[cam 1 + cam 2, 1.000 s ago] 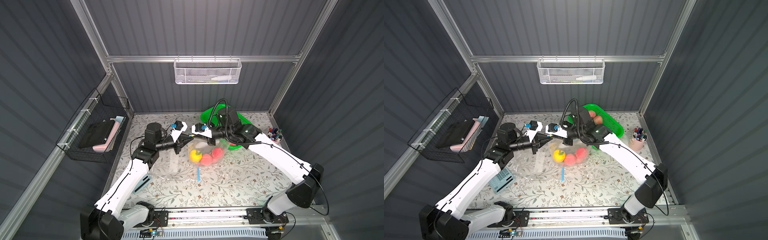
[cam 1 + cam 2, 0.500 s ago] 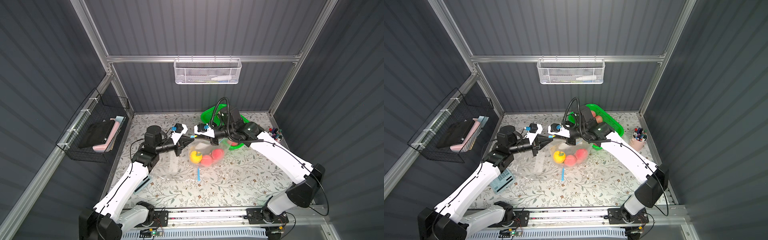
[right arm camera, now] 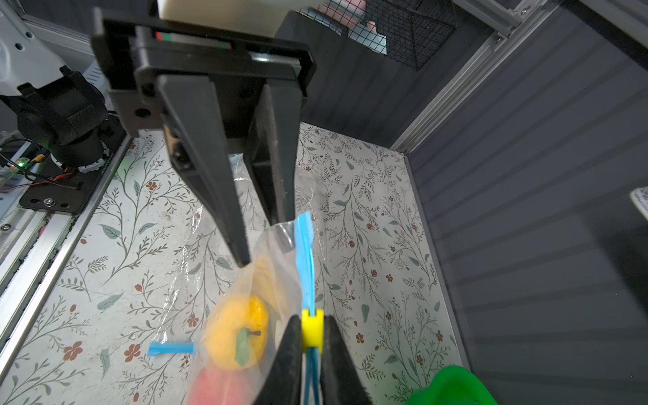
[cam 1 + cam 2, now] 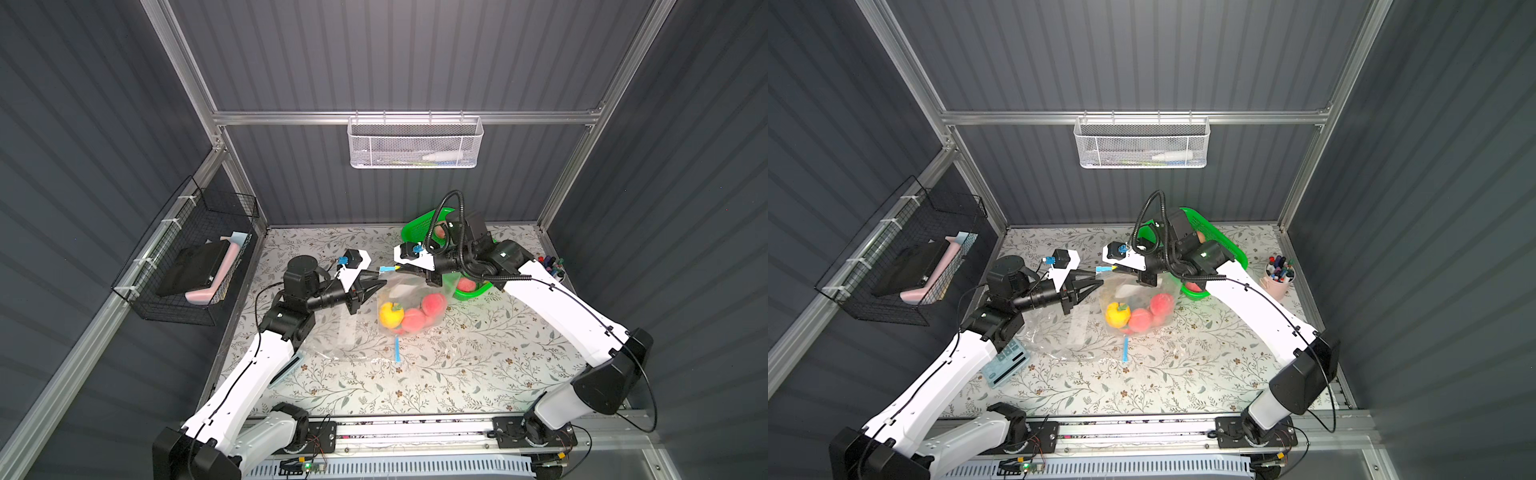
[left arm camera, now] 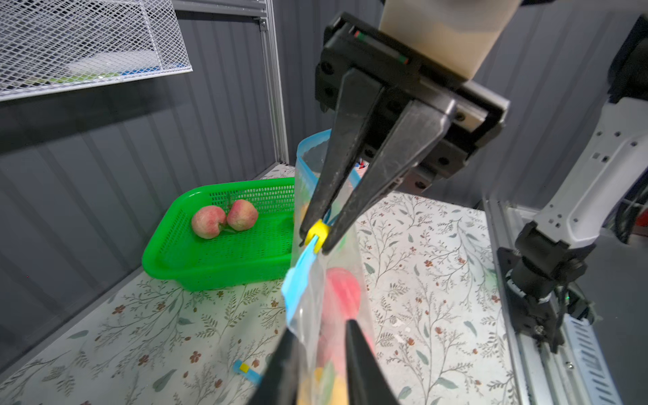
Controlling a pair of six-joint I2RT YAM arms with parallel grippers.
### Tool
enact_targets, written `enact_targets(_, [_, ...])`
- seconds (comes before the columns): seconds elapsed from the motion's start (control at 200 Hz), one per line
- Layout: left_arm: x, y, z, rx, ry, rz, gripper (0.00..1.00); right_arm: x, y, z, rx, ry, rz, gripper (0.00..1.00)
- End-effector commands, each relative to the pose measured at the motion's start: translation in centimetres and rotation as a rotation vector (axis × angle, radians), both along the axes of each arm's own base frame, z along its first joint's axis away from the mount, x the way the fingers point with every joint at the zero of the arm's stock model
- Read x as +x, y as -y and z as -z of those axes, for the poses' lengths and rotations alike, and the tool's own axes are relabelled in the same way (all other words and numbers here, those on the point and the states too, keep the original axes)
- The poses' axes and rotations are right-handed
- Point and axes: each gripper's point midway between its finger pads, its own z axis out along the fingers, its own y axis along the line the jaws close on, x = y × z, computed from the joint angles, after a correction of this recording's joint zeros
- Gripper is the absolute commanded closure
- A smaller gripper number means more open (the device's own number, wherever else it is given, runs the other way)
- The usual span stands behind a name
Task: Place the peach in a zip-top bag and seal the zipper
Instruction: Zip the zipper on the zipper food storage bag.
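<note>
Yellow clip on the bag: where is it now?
In both wrist views, the yellow clip rides the blue zipper strip, pinched in the right gripper, near the green basket.

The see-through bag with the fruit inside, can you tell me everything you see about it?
The zip-top bag is clear, crinkly thin plastic with a blue zipper strip along its top and a yellow slider on it. It hangs upright off the right gripper, whose fingers pinch the slider. Two pink-red peaches and a yellow fruit sag at its bottom. The left gripper stands open around its top corner.
</note>
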Motion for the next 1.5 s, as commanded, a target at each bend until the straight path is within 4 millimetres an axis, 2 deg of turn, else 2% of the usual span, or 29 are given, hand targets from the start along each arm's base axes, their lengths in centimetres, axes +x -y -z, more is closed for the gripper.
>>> enact_targets(0.0, [-0.4, 0.6, -1.7, -0.029, -0.016, 0.064, 0.62, -1.7, -0.4, -1.4, 0.046, -0.015, -0.083, 0.86])
enact_targets(0.14, [0.2, 0.8, -2.6, -0.046, -0.009, 0.061, 0.62, -1.5, -0.6, -1.4, 0.053, -0.014, -0.072, 0.86])
enact_targets(0.24, [0.4, 0.9, -3.0, -0.055, 0.003, 0.058, 0.68, -1.6, -0.7, -1.2, 0.051, -0.024, -0.076, 0.86])
enact_targets(0.34, [0.7, 0.8, -2.9, -0.051, 0.007, 0.04, 0.82, -1.5, -0.7, -1.3, 0.051, -0.019, -0.073, 0.86])
enact_targets(0.39, [0.8, 0.6, -2.9, -0.049, 0.008, 0.026, 0.93, -1.3, -0.6, -1.2, 0.047, -0.016, -0.066, 0.87])
enact_targets(0.475, [0.8, 0.4, -3.0, -0.045, 0.02, 0.004, 1.0, -1.1, -0.4, -1.2, 0.035, -0.01, -0.048, 0.87])
enact_targets(0.585, [1.1, -0.4, -3.3, -0.037, 0.041, -0.06, 1.0, -0.3, 0.2, -0.8, 0.003, 0.004, -0.004, 0.86])
enact_targets(0.855, [1.5, -2.5, -4.9, -0.033, 0.095, -0.221, 1.0, 2.1, 3.3, 0.2, -0.096, 0.032, 0.143, 0.84])
enact_targets(1.086, [1.8, -3.5, -5.0, -0.014, 0.108, -0.291, 1.0, 3.4, 5.3, -0.5, -0.094, 0.045, 0.217, 0.84])
enact_targets(1.166, [1.4, -3.1, -4.8, -0.006, 0.107, -0.254, 1.0, 3.5, 5.2, -1.1, -0.061, 0.044, 0.214, 0.84])
enact_targets(1.251, [1.0, -2.6, -4.5, 0.003, 0.098, -0.208, 1.0, 2.5, 4.2, -1.9, -0.003, 0.016, 0.151, 0.78])
enact_targets(1.401, [0.9, -1.9, -4.0, 0.023, 0.082, -0.157, 1.0, 0.9, 2.0, -3.8, 0.103, -0.024, 0.066, 0.52])
enact_targets(1.496, [1.1, -1.7, -4.0, 0.029, 0.079, -0.147, 1.0, 0.2, 1.1, -4.7, 0.15, -0.031, 0.022, 0.47])
